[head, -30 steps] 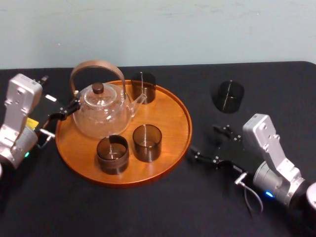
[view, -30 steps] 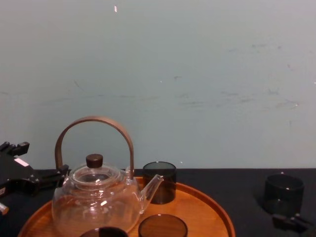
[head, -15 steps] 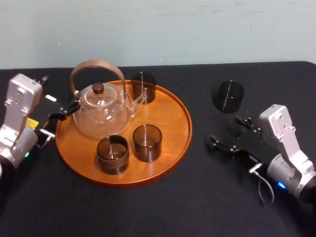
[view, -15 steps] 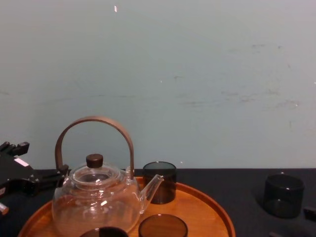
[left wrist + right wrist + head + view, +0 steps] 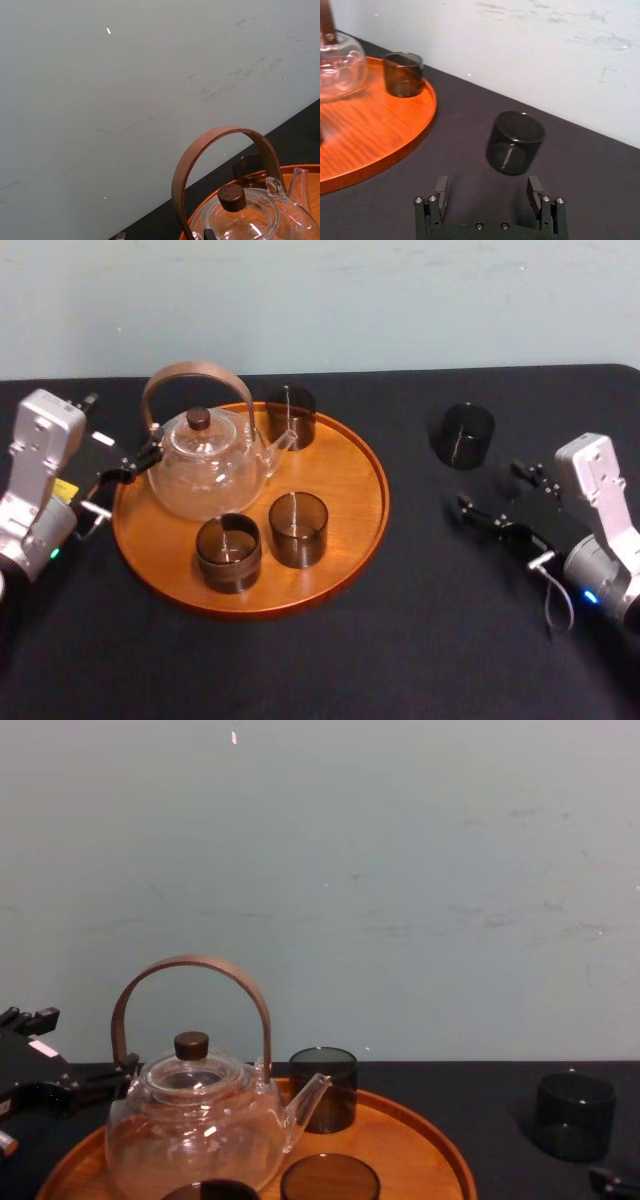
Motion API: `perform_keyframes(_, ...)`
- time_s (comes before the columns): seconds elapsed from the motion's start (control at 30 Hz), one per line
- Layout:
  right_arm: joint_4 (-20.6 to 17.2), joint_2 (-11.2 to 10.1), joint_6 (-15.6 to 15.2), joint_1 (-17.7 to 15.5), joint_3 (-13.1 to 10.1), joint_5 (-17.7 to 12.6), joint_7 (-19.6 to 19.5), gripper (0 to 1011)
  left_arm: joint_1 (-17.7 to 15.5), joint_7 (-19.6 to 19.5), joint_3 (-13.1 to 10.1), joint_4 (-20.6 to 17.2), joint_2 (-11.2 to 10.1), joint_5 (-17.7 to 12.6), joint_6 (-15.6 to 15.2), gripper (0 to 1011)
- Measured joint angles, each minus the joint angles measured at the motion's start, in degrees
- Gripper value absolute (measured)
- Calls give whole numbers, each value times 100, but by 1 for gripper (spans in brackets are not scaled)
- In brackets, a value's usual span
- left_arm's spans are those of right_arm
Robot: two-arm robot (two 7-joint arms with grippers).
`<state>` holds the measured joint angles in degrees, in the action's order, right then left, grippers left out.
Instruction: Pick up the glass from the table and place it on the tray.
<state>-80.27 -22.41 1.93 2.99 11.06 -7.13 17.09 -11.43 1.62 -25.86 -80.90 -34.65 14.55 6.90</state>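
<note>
One black table [image 5: 430, 640] meets a pale, seemingly scuffed wall [image 5: 400, 300].

No legible text, no brand marks, no readable numbers

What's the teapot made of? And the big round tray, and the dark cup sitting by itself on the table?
The teapot looks like clear glass: you can see through it and it glints. Its handle and the tray look like smooth brown wood; grain lines show on the tray. The cup seems to be smoky dark glass, though tinted plastic is possible.
</note>
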Motion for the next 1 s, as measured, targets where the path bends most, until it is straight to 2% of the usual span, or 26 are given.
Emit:
perform_keyframes(0.4, 312, 117, -50, 418, -121, 101, -33, 1002, 0, 0, 0, 0, 0, 0, 0, 1010)
perform_keyframes(1.0, 1056, 350, 9, 1050, -8, 95, 155, 1002, 0, 0, 0, 0, 0, 0, 0, 1010)
